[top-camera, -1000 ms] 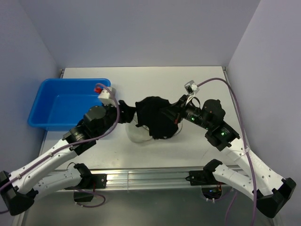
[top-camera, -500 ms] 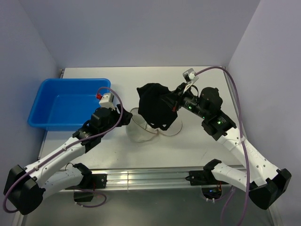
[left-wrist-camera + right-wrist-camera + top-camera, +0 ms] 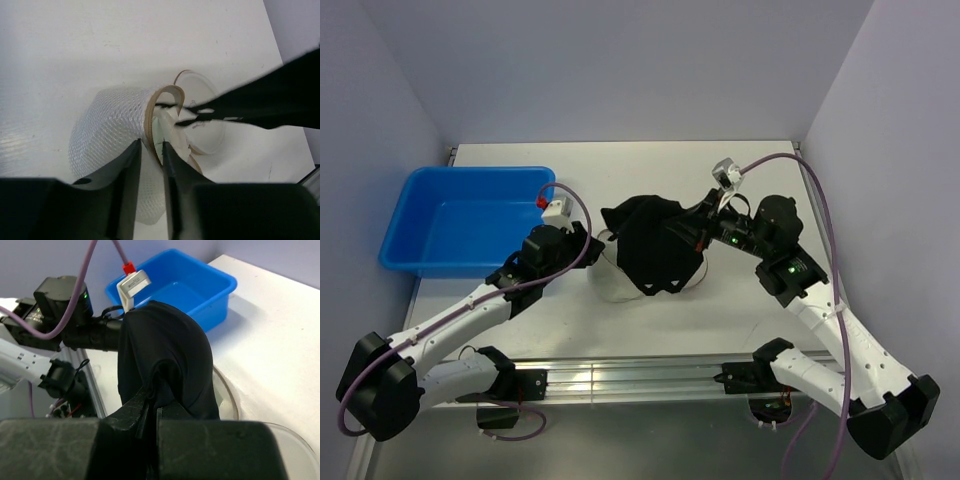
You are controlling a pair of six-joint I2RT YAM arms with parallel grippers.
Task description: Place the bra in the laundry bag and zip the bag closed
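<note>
Ahead of the left gripper (image 3: 588, 248), in the top external view, the laundry bag (image 3: 608, 285) lies on the table (image 3: 620, 165). Its far half is covered by a black cloth (image 3: 655, 245) hanging from the right gripper (image 3: 696, 238). A blue tub (image 3: 470, 225) sits well outboard of the left gripper. The black cloth is the bra, and both sets of fingertips are masked by cloth or wrist.

Left wrist view: the left gripper (image 3: 151, 145) has its fingers set close on either side of the bag's tan rim (image 3: 149, 112), apparently pinching it. The mesh wall bulges to the left of the fingers. Just beyond the fingertips, inside the rim, pale fabric shows that is part of the bag (image 3: 167, 120). Thin dark strands running from the black cloth (image 3: 275, 95) cross it. The bag's round flap (image 3: 207, 132) lies open ahead and to the right. The bra is not yet inside.

Right wrist view: the right gripper (image 3: 152, 402) is closed tight on a fold of the black cloth (image 3: 165, 350). The cloth rises directly ahead and blocks the bag's mouth, and the blue tub (image 3: 185, 285) lies beyond it.

Progress, as a judgement: the bra is still held above the bag, not yet put in, while the flap is unzipped, so closing is left to do. The zip pull cannot be located in any view.
</note>
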